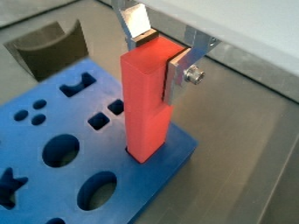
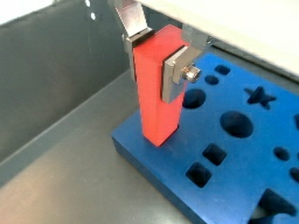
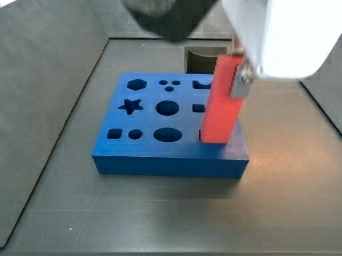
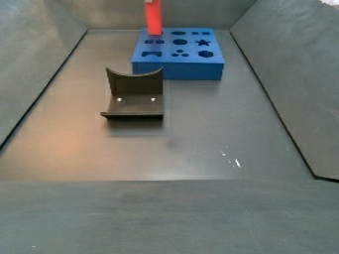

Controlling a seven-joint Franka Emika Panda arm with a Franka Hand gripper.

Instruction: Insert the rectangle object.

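My gripper (image 1: 160,57) is shut on the upper end of the rectangle object (image 1: 146,105), a long red-orange bar that it holds upright. Both wrist views show a silver finger on each side of the bar (image 2: 158,87). The bar's lower end meets the top of the blue block (image 1: 47,131) at a near corner, beside the shaped holes. I cannot tell how deep it sits. In a side view the bar (image 3: 223,105) stands at the block's (image 3: 147,130) right front corner, under the gripper (image 3: 238,75). In the far side view the bar (image 4: 153,15), block and dark grey fixture show.
The dark grey fixture (image 4: 133,96) with a curved wall stands on the floor apart from the block. It also shows in a wrist view (image 1: 47,48). Grey tray walls (image 4: 40,89) enclose the floor on the sides.
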